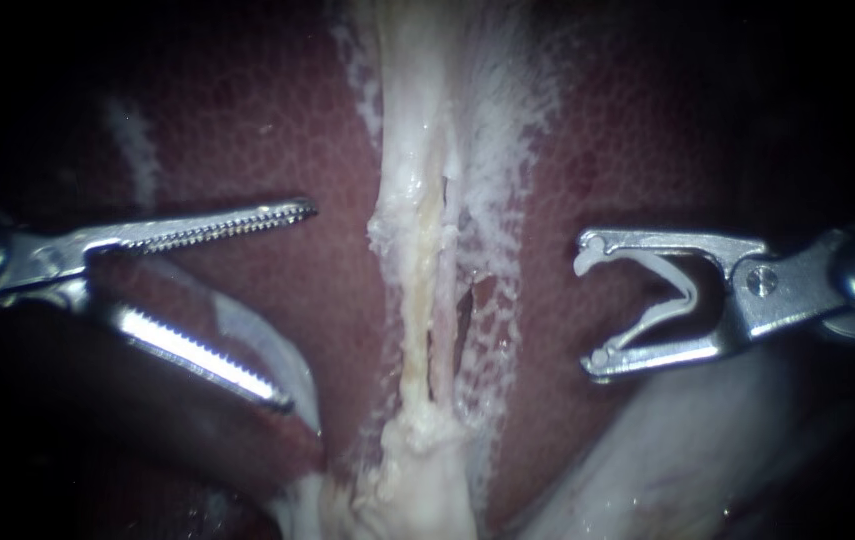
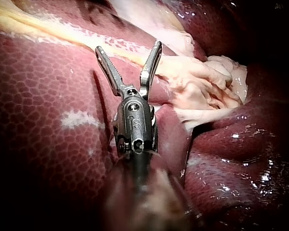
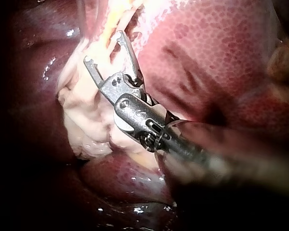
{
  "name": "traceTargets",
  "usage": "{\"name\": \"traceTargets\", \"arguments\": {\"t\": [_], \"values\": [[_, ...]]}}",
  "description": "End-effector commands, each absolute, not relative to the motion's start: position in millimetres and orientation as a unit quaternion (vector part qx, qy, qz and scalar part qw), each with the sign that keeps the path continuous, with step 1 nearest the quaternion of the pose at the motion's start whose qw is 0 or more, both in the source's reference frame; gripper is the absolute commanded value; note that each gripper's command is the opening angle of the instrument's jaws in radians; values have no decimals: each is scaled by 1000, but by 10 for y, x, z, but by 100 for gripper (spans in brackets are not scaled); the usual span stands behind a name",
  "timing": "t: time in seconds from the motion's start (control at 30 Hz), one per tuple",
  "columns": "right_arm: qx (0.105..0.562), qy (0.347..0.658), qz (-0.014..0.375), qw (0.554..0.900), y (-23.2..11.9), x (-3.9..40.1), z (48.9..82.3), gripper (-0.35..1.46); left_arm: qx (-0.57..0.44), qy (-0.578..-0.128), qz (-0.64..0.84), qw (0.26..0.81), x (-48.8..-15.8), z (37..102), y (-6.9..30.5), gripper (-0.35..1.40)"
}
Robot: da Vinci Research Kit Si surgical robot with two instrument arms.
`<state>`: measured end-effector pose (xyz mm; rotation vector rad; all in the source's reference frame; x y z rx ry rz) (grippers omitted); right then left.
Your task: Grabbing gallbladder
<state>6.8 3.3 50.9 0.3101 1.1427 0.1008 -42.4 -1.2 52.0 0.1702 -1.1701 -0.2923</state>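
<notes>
Endoscope view: left instrument (image 1: 299,305) jaws gape wide over liver (image 1: 247,130) (right instrument (image 1: 587,308) jaws hold a clip (image 1: 685,290)); closing here could bite liver, not gallbladder, and tear it.

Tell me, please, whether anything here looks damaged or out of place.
The pale band of tissue down the liver looks torn: a dark slit gapes in it, with frayed edges. The clip in the right instrument looks properly seated.

gap: left instrument (image 1: 299,306) to right instrument (image 1: 587,315) holding clip (image 1: 689,297) | obstacle: pale tissue strand (image 1: 417,250)
</notes>
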Motion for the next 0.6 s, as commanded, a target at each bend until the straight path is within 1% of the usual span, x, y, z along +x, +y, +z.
{"name": "traceTargets", "arguments": {"t": [0.03,0.27,0.6], "values": [[146,538,47,829,33,68,509,59,80,-550,-137,820,-424,520,-12,94],[145,538,47,829,33,68,511,59,78,-549,-137,821,-434,523,-5,94],[144,538,48,829,32,68,512,59,88,-545,-163,817,-459,553,16,94]]}}
